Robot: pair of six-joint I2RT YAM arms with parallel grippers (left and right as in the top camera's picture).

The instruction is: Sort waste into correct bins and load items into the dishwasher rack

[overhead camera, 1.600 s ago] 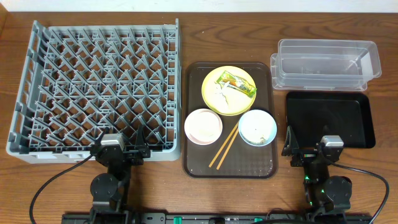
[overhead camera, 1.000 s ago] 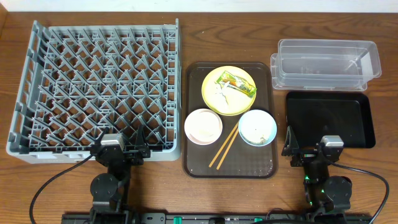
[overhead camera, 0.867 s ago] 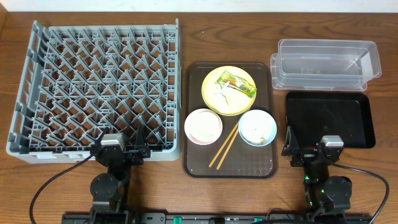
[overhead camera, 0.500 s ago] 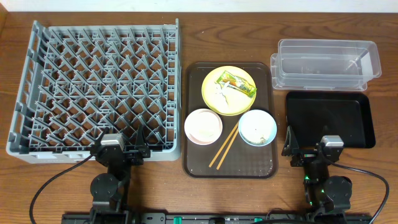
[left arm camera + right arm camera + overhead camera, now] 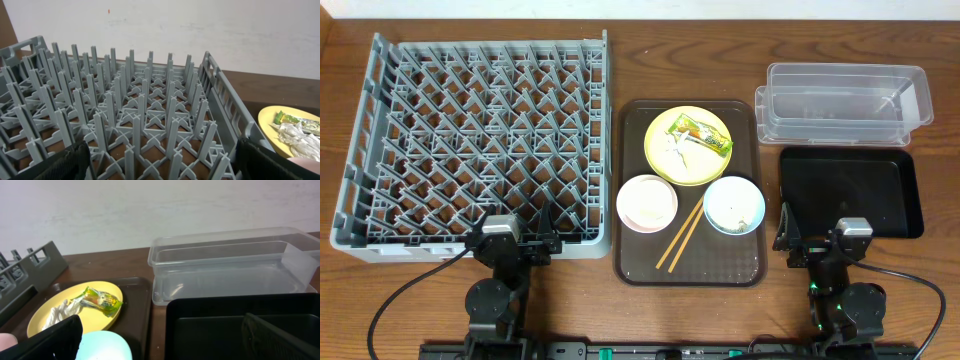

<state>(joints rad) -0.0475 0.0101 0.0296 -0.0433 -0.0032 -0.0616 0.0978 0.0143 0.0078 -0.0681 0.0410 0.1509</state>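
Arms: both parked at the bottom edge of the overhead frame, wrists low over the table [image 5: 580, 300], fingers pointing toward the top of the frame. Left gripper [image 5: 515, 238] sits at the rack's near edge, jaws spread wide, nothing between them. Right gripper [image 5: 818, 243] sits at the lower left corner of the black tray [image 5: 850, 190], jaws also wide apart and empty.

Containers:
- Dishwasher rack [image 5: 470, 140], left half of the frame: only bare pegs show.
- Brown serving tray [image 5: 720, 265], centre, just beside the rack's right wall: holds all the dishes.
- Yellow plate [image 5: 665, 125], top of the serving tray: green-yellow snack wrapper [image 5: 704, 135] on its right part, crumpled white paper [image 5: 677, 150] beside it, lower left.
- Pinkish-white bowl [image 5: 647, 203], below the plate to the left: contents unclear.
- Light blue bowl [image 5: 734, 205], below the plate to the right: small pale food scraps [image 5: 743, 223] at its lower edge.
- Chopsticks [image 5: 680, 236]: lie diagonally between the two bowls, directly on the serving tray.
- Clear tub [image 5: 845, 68], upper right: nothing visible inside.
- Black tray, just below the tub: nothing visible inside.
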